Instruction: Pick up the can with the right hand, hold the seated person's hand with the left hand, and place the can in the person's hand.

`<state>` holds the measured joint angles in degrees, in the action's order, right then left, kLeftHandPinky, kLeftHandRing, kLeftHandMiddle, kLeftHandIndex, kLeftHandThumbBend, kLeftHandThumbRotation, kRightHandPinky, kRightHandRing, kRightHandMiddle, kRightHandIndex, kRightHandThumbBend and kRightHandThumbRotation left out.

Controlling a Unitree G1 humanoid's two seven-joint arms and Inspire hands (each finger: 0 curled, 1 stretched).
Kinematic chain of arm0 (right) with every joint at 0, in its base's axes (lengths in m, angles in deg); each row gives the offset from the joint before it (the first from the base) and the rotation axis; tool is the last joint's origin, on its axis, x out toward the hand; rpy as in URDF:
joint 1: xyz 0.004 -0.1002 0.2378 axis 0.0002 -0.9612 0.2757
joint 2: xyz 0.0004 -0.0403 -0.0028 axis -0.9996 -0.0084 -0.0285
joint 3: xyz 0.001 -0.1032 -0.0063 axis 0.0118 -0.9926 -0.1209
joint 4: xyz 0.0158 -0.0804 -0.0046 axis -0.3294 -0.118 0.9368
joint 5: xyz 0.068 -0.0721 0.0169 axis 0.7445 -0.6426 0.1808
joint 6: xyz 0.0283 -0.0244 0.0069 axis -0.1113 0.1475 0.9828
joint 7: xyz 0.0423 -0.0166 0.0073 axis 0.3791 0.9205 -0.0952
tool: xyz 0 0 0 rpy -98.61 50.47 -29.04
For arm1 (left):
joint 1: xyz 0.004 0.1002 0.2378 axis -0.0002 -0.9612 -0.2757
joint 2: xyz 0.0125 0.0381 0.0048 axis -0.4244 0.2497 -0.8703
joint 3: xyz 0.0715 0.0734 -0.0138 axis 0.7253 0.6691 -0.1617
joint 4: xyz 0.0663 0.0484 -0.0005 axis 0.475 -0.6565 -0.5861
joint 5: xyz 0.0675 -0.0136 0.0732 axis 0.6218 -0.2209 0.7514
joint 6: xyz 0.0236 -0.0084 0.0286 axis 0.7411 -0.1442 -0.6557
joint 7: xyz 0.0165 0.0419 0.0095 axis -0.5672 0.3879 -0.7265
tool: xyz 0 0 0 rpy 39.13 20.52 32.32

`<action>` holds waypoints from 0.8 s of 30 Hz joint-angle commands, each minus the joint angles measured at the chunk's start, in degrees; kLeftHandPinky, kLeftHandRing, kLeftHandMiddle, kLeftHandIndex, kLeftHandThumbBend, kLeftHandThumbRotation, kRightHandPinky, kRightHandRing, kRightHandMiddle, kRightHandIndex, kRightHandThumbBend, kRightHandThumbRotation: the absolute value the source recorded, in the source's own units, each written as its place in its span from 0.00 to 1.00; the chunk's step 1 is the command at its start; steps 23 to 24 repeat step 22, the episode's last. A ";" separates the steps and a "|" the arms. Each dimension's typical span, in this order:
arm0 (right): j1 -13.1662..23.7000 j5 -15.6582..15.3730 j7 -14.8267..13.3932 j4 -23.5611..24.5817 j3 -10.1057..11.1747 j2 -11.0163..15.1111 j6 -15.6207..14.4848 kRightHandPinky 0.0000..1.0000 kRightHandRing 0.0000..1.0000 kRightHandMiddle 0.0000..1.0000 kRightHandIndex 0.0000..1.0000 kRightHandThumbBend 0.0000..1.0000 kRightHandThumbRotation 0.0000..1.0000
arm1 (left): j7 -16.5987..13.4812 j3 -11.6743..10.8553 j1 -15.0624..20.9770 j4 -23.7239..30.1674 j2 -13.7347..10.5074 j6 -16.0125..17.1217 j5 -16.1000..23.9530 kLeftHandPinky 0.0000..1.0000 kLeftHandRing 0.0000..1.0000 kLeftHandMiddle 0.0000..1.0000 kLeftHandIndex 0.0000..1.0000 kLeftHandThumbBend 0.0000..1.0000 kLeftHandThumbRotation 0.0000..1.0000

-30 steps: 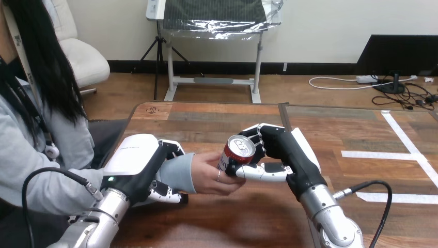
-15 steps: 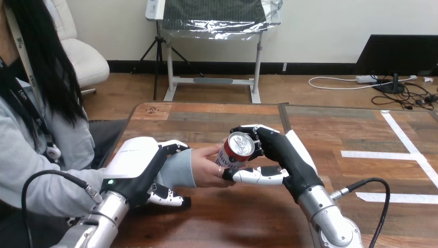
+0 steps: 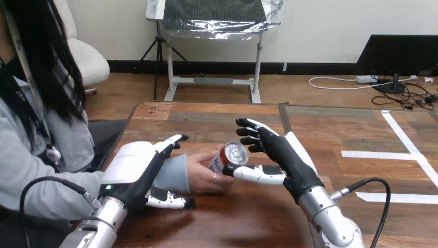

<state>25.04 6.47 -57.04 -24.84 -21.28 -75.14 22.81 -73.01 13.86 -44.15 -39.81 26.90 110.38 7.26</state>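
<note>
Can point(image 3: 229, 157) now in person's hand point(image 3: 204, 174); right robot hand point(image 3: 281, 152) and left robot hand point(image 3: 131, 165) newly wide

right hand point(image 3: 281, 152): fingers uncurled from the can point(image 3: 227, 157), now spread behind it | can: tipped and lower, lying in the person's hand point(image 3: 204, 173) | left hand point(image 3: 134, 168): fingers straightened along the sleeve point(image 3: 173, 173), at about the same height

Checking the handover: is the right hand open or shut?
Open: the right hand has fingers straight and spread beside the can in the person's hand.
</note>
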 commanded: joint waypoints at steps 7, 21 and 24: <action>3.01 0.61 -0.46 2.13 0.24 1.77 0.17 0.86 0.85 0.85 0.90 0.96 0.41 | -2.94 0.31 2.64 -1.84 0.77 2.04 -0.14 0.90 0.93 0.94 0.98 1.00 0.44; 2.57 0.79 -0.83 1.59 0.27 2.16 0.99 0.87 0.86 0.85 0.91 1.00 0.47 | -6.97 0.53 2.15 -4.47 1.36 5.79 -0.11 0.93 0.97 0.99 1.00 1.00 0.52; 2.55 0.87 -0.76 1.52 0.31 2.17 1.06 0.87 0.86 0.85 0.91 1.00 0.47 | -7.38 0.57 2.13 -4.64 1.39 6.00 0.01 0.93 0.97 1.00 1.00 1.00 0.53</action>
